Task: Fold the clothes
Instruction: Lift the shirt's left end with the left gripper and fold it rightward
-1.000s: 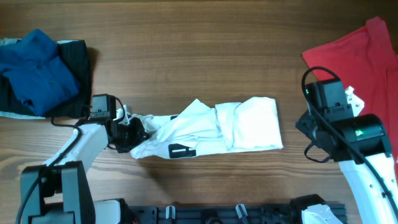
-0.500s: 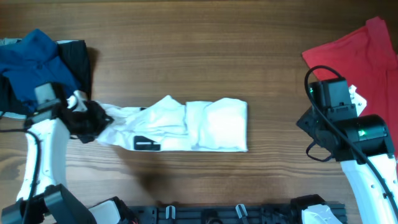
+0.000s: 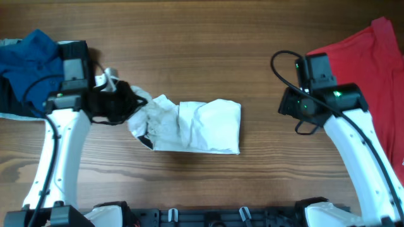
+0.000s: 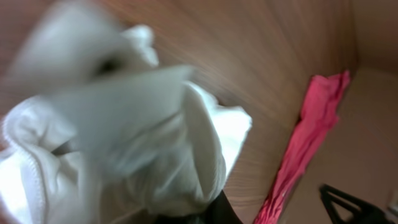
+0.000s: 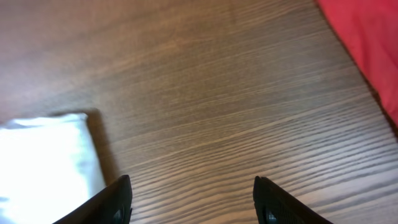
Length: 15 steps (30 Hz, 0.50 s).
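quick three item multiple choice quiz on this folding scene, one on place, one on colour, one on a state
1. Where is the red cloth shirt? A) centre B) far left C) far right of the wooden table
2. Colour of the crumpled cloth garment at top left? A) green B) blue C) yellow
3. The right pincer is A) open, empty B) shut on red cloth C) shut on white cloth
C, it drapes the right edge; B, plainly blue overhead; A, jaws apart over bare wood.
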Available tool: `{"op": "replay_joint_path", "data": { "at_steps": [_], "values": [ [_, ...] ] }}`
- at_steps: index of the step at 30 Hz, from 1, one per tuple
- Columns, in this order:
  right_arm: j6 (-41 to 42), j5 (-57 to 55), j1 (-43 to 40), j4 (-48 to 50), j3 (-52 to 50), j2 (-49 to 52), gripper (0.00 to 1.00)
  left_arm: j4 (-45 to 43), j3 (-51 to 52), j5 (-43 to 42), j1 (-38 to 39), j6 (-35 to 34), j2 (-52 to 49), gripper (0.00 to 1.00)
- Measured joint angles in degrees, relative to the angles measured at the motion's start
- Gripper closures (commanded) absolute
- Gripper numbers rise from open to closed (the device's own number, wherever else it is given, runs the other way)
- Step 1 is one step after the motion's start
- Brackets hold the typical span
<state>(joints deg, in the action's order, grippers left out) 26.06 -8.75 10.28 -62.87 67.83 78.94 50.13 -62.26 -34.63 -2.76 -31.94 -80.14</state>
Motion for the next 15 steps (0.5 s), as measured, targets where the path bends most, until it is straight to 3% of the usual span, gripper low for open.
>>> {"op": "replay_joint_path", "data": {
  "at_steps": [6,15],
  "values": [
    [-3.61,0.85,0.0,3.34,-0.09,8.07,0.37,-11.23,-0.15,-1.05,16.2,-11.76,0.02,0.96],
    [-4.35,1.07,-2.21,5.11,-0.09,13.0,0.37,-13.4,-0.17,8.33,29.22,-23.34,-0.17,0.96]
  ]
}}
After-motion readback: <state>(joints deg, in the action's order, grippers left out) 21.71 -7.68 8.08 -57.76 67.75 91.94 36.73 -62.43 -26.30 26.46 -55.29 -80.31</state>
